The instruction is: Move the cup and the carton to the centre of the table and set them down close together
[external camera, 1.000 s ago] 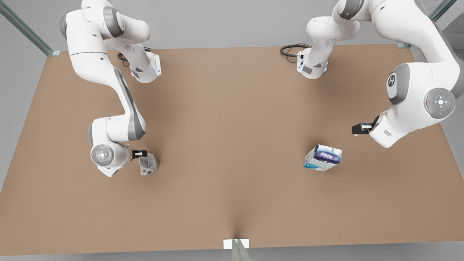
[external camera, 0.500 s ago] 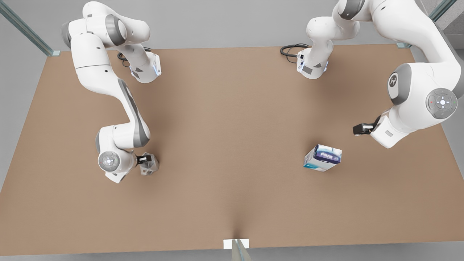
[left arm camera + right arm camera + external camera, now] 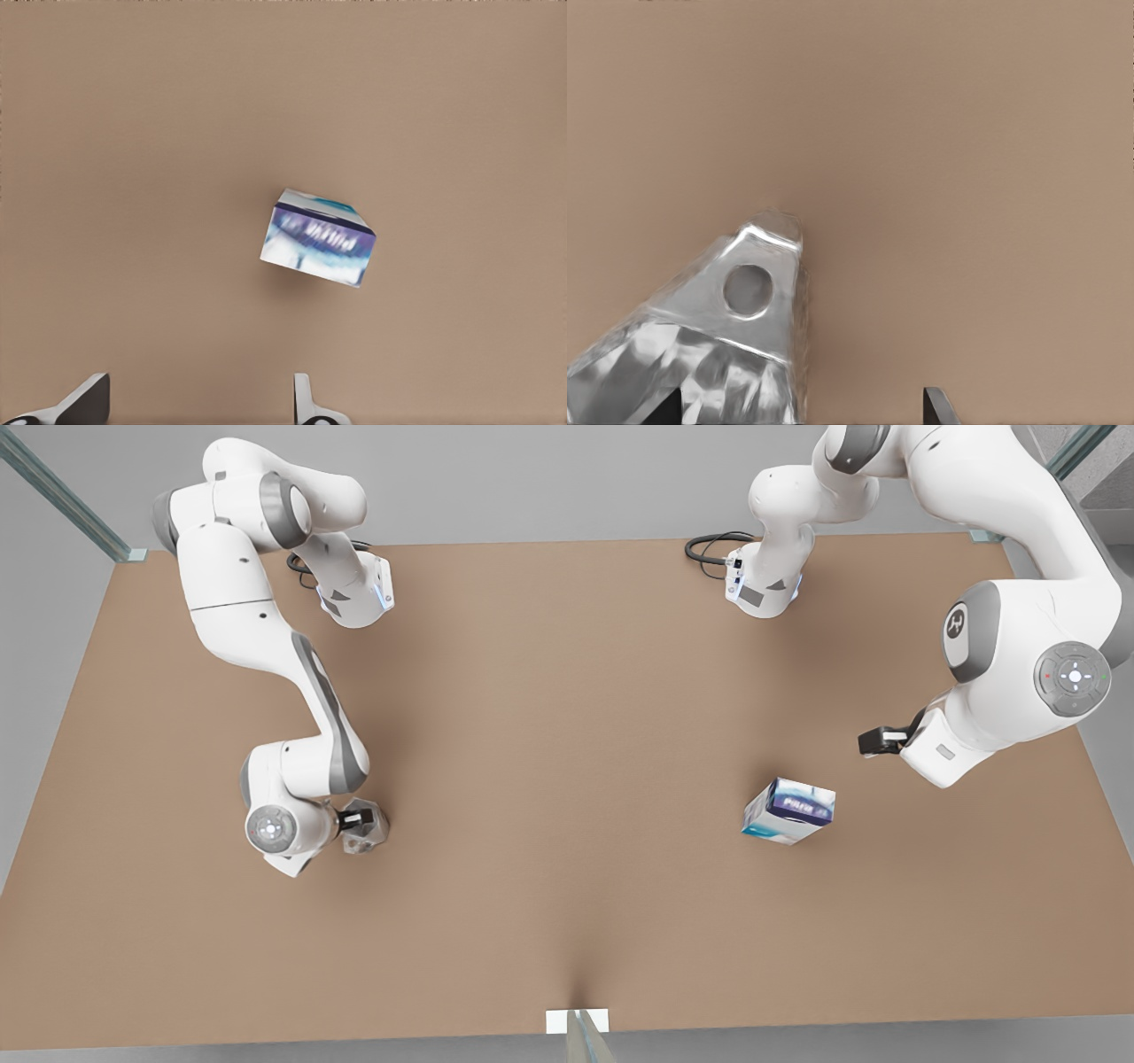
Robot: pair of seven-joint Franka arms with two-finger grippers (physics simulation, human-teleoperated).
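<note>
Your right gripper [image 3: 357, 822], fingers spread, has dropped around the cup [image 3: 368, 825]; your left gripper [image 3: 873, 741], spread, waits near the carton [image 3: 788, 811].

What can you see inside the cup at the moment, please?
Inside the cup, grey facets taper to a round flat bottom. The right hand straddles its rim, one finger covering part of the inside.

In the right wrist view, the cup [image 3: 718, 345] is cut by the picture's edge just beside the right tool [image 3: 802, 409], whose fingers show only their tips. The lettering on the carton [image 3: 317, 237], ahead of the left tool [image 3: 199, 403], is too blurred to read.
</note>
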